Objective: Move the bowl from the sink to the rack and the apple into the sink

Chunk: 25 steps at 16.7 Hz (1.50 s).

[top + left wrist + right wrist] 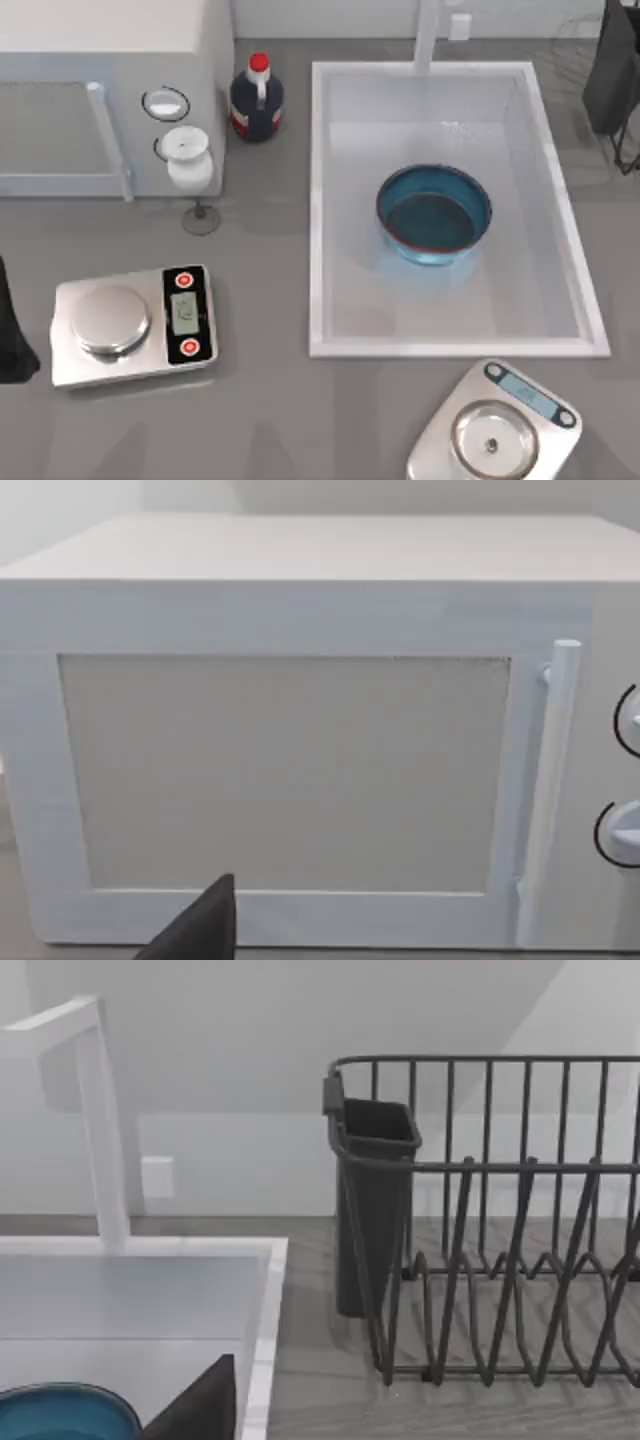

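Note:
The blue bowl (434, 213) with its thin reddish rim sits upright in the middle of the white sink (318, 200), and its edge (60, 1412) shows in the right wrist view beside the sink's rim (265, 1300). The grey wire rack (575, 50) stands right of the sink at the back; its wires (500, 1220) are bare. The apple is out of view. My left arm (8, 330) is parked at the table's left edge, facing the microwave. A dark part of each gripper shows in its wrist view, the left (200, 930) and the right (200, 1405).
A white microwave (110, 90) fills the back left, with a red-capped dark bottle (256, 100) and a small glass (200, 215) near it. Two steel scales stand in front, one at the left (130, 325) and one below the sink (495, 425). The faucet (428, 35) rises behind the sink. A dark holder (375, 1190) hangs on the rack.

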Each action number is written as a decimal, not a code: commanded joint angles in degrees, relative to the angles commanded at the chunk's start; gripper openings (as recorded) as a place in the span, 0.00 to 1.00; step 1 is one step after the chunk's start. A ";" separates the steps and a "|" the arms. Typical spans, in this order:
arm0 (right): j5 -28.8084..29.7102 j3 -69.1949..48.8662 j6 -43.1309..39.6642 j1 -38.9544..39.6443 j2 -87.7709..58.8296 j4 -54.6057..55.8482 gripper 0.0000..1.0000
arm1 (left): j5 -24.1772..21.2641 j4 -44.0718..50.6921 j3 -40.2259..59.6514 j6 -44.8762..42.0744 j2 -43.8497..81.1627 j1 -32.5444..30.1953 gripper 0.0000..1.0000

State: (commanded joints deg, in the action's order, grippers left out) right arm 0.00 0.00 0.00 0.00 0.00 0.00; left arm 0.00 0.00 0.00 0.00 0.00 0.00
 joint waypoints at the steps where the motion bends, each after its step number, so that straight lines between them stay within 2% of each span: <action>1: 0.00 0.00 0.00 0.00 0.00 0.00 1.00 | 0.00 0.00 0.00 0.00 0.00 0.00 1.00; 5: 0.31 -2.82 0.17 0.35 -3.09 -1.36 1.00 | 0.00 0.00 0.00 0.00 0.00 0.00 1.00; 9: 1.22 -14.45 1.03 2.01 -15.74 -6.57 1.00 | 0.00 0.00 0.00 0.00 0.00 0.00 1.00; 16: 3.19 -52.29 5.07 7.76 -58.54 -22.09 1.00 | 0.00 0.00 0.00 0.00 0.00 0.00 1.00; 20: 4.21 -75.68 9.11 12.06 -85.76 -33.01 1.00 | 0.00 0.00 0.00 0.00 0.00 0.00 1.00; 25: 5.17 -101.55 15.24 17.73 -112.82 -46.68 1.00 | 0.00 0.00 0.00 0.00 0.00 0.00 1.00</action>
State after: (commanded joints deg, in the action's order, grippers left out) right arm 5.17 -101.55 15.24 17.73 -112.82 -46.68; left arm 0.00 0.00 0.00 0.00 0.00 0.00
